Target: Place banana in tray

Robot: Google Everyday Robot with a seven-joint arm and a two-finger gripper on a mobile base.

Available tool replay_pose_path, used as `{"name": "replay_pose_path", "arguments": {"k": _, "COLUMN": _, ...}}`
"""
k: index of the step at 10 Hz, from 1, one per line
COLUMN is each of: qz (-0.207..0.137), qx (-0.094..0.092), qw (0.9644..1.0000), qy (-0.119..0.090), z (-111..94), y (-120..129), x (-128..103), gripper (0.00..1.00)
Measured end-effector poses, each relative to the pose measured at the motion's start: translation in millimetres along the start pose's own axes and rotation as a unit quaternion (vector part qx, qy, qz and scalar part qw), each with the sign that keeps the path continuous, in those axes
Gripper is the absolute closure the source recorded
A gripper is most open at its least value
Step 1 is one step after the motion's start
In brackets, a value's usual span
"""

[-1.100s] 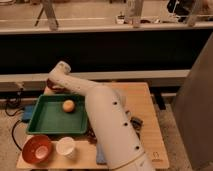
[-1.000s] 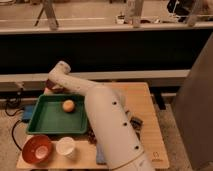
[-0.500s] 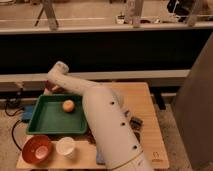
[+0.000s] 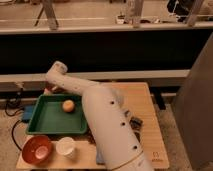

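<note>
The green tray lies on the left of the wooden table. A round orange fruit sits inside it near the back. My white arm reaches from the front across the tray's right side. The gripper is at the tray's back left corner, low over the rim, and is mostly hidden behind the wrist. The banana is not visible; it may be hidden by the gripper and wrist.
An orange bowl and a white cup stand in front of the tray. A small blue flat object lies left of the tray. Small dark items lie right of my arm. A dark counter wall runs behind the table.
The end of my arm has stayed at the tray's back left corner. The orange fruit, bowl and cup have not moved.
</note>
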State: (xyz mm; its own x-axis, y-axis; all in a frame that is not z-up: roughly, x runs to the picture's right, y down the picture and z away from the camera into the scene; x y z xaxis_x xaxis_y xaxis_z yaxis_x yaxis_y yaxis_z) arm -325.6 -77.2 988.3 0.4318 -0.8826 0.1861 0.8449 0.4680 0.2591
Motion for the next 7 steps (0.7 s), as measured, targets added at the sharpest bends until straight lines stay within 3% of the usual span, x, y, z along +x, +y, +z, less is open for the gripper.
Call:
{"name": "replay_pose_path", "arguments": {"k": 4, "qz": -0.004, "qx": 0.072, "qw": 0.9973, "qy": 0.014, "z": -70, "y": -37, "x": 21, "gripper": 1.00}}
{"name": "replay_pose_path", "arguments": {"k": 7, "qz": -0.014, "qx": 0.127, "qw": 0.9913, "qy": 0.031, "z": -143, "y": -69, "x": 37, "gripper": 1.00}}
